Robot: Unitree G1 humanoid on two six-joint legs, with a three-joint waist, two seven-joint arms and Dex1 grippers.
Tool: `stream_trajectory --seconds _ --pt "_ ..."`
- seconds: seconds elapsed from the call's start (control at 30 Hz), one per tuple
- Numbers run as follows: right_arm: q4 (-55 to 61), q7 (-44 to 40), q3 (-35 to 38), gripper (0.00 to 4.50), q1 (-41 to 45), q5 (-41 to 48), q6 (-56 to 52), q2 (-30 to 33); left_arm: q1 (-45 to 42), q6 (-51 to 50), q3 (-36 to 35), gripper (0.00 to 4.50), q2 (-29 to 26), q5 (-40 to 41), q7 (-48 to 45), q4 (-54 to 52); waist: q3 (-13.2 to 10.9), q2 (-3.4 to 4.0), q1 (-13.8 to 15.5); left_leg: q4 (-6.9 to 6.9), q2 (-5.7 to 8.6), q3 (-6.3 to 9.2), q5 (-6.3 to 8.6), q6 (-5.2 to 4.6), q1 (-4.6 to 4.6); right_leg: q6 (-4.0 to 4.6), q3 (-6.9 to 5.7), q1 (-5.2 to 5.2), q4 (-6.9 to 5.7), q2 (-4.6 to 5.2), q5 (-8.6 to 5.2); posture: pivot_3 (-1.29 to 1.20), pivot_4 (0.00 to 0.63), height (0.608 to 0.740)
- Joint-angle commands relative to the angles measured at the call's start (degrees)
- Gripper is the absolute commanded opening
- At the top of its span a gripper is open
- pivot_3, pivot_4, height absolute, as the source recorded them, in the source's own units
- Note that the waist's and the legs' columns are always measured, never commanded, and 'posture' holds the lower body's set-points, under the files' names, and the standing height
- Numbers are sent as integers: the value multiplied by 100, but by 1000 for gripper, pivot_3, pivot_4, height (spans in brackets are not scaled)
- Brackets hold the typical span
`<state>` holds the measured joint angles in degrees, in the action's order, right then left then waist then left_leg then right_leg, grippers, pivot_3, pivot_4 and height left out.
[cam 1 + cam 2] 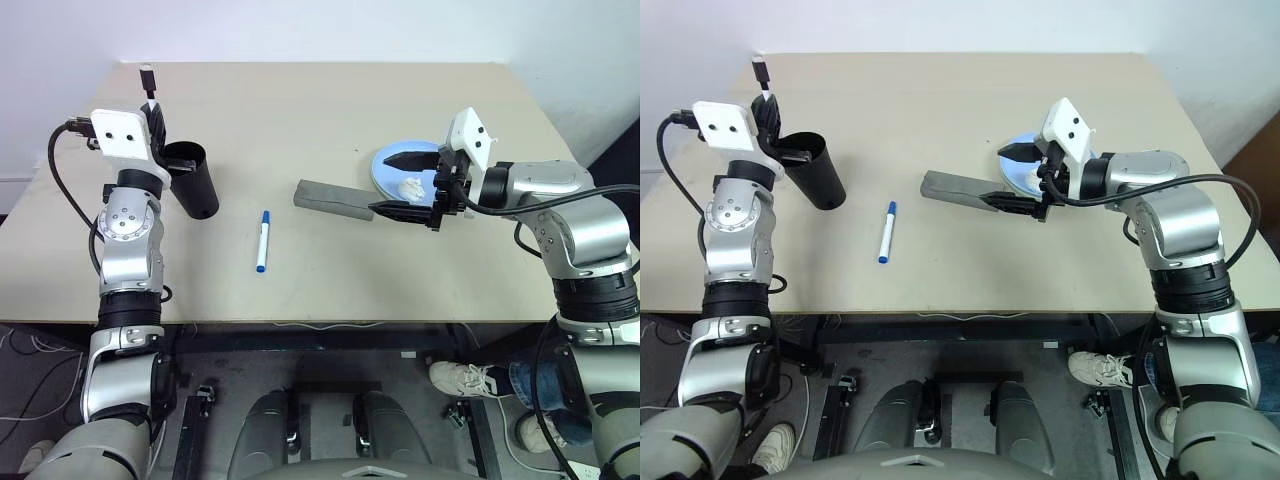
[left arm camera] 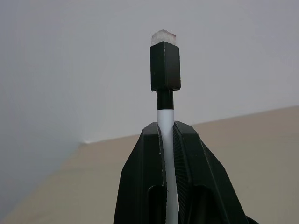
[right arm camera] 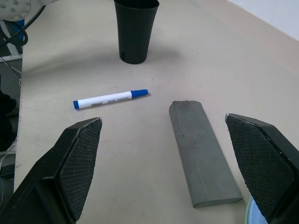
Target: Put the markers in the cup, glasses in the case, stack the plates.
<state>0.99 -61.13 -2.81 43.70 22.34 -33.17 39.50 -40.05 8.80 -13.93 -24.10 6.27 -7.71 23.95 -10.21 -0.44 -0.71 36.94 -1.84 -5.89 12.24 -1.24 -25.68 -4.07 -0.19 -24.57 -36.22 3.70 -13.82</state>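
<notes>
The tall black tapered plastic cup stands on the beige tabletop. Just beside its rim, on the far side, the left gripper has its fingers clamped on the white-barrelled marker with the black cap, held upright above the cup's rim. The white marker with blue cap lies flat on the tabletop near the cup. Past it rests the long grey plastic case, closed. Beyond the case sits the light blue round plate carrying a small white lump. The right gripper hovers over the case's far end, fingers wide apart and empty.
</notes>
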Motion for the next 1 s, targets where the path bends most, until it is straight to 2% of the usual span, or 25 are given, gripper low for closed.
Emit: stream_trajectory --seconds 0.03,0.43,0.7,0.9,1.0 --pt "214 10 97 4500 38 6 102 76 -113 93 34 26 22 29 -68 -151 0 0 -2 -2 0 0 0 1 0 0 0 0 1 1 0 0 150 740" --pt "240 42 119 4500 0 -7 94 99 -44 -42 57 4039 74 86 -162 -345 0 0 -5 -7 0 0 1 2 -1 17 5 -2 5 5 -6 0 150 740" --pt "255 43 134 4500 -10 35 81 85 62 -349 65 4039 131 229 -297 -903 0 0 -8 -9 1 0 1 2 -2 18 5 -3 7 7 -5 0 150 740" --pt "259 69 169 4500 2 125 -83 101 230 -1992 137 4039 -218 891 -948 -2237 0 0 -19 -9 1 0 1 2 -6 19 5 -5 7 7 -5 0 150 740" --pt "263 74 170 4500 -16 138 -125 115 243 -2518 145 4039 -362 980 -956 -2901 0 0 -18 -10 1 0 1 2 -5 19 6 -5 7 7 -5 0 150 740"
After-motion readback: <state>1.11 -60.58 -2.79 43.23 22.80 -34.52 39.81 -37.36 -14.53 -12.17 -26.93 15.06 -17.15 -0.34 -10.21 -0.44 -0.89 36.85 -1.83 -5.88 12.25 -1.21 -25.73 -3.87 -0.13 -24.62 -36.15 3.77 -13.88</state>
